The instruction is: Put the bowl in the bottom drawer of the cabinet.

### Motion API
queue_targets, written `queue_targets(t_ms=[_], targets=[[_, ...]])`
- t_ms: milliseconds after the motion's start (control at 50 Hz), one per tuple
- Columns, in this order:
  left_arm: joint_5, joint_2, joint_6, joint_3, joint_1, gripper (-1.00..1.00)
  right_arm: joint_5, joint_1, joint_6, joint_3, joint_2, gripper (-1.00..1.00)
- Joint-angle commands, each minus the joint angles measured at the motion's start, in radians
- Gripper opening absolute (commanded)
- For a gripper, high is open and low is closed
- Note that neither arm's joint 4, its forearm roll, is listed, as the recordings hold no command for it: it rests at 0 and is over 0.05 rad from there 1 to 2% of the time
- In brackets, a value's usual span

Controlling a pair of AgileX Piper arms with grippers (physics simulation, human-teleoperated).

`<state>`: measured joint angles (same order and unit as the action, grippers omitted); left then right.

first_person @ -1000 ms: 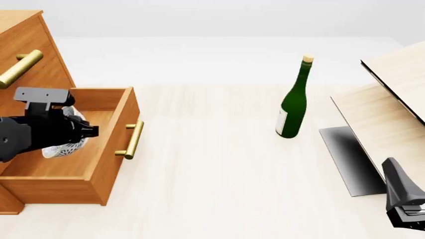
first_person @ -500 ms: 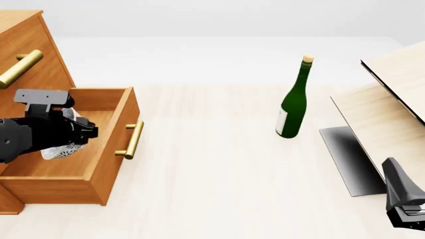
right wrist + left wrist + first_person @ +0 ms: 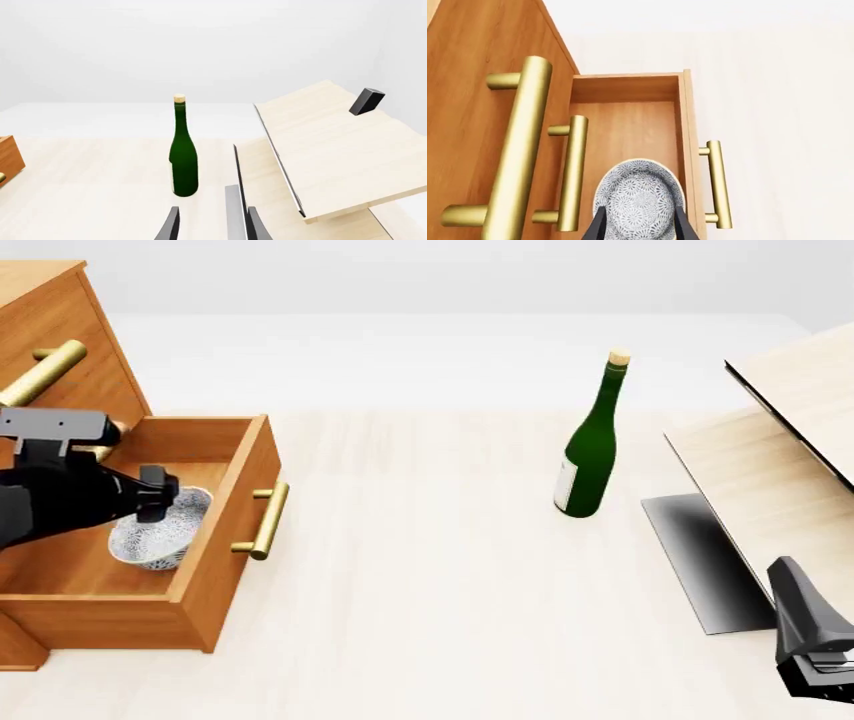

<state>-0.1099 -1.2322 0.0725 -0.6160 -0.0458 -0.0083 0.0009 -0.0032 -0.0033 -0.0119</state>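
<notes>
Front view, far left of the frame: the cabinet (image 3: pixel 60 330) stands with the bottom drawer (image 3: pixel 220 510) pulled out toward the centre of the table (image 3: pixel 441 570). The left gripper (image 3: pixel 150 492) hangs over the open drawer. Compared with half a second ago, the arm has shifted toward the left edge of the frame and the bowl (image 3: pixel 163 530) is now far more exposed, sitting low inside the drawer near its front panel, mouth tilted up and toward the right.

Left wrist view: the bowl (image 3: pixel 639 197) lies on the drawer floor between the two dark fingertips (image 3: pixel 598 227), which stand either side of its rim. Whether the pads touch the rim or have just parted from it cannot be read here, so the left tool's state is undetermined. The bowl appears to rest on the drawer floor (image 3: pixel 627 130), beside the brass handle (image 3: pixel 715 185) side.

Judgement: the placing step looks complete or nearly so; what remains is a clean release and a withdrawal clear of the drawer walls.

Centre right of the front view: the green bottle (image 3: pixel 590 445) stands upright, well apart from the drawer. Pale wooden boards (image 3: pixel 787 470) lean at the right edge.

Lower right: the right gripper (image 3: pixel 817 665) is parked, and its fingertips in the right wrist view (image 3: pixel 211 227) stand apart with nothing between them.
</notes>
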Motion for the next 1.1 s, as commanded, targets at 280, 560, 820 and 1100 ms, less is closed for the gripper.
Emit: queue_targets(t_ms=[280, 560, 820, 1100], targets=[[0.010, 0.070, -0.152, -0.017, 0.091, 1.00, 0.000, 0.000, 0.000, 0.000, 0.000, 1.00], [0.006, 0.125, -0.221, -0.025, 0.138, 1.00, 0.000, 0.000, 0.000, 0.000, 0.000, 1.00], [0.037, 0.207, -0.265, 0.000, 0.197, 1.00, 0.000, 0.000, 0.000, 0.000, 0.000, 1.00], [0.160, 0.384, -0.320, 0.118, 0.248, 1.00, 0.000, 0.000, 0.000, 0.000, 0.000, 1.00]])
